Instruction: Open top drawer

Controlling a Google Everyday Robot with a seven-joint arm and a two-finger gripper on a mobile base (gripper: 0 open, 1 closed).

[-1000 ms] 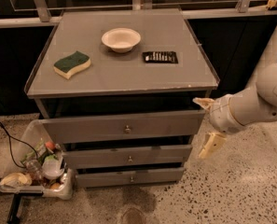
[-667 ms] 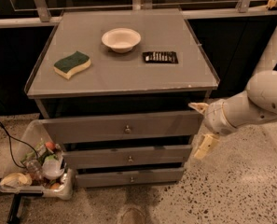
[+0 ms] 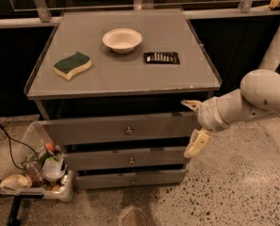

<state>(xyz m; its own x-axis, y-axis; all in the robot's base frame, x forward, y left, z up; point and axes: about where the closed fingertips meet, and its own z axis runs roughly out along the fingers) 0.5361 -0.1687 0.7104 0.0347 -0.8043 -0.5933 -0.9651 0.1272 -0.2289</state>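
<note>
Top drawer (image 3: 97, 128) sits centre frame just under the bench top, its knob (image 3: 128, 131) untouched. Gripper (image 3: 194, 125) is centre right, fingers spread open, apparently straddling the drawer's right end. Pulling from that corner could skew the drawer, or the fingers could slip off.

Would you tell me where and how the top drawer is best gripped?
Grip the top drawer by the small round knob at the centre of its front, coming straight in from the front: it is the only part jutting from the flat face. The pincer, open, hangs by the drawer's right end.
</note>
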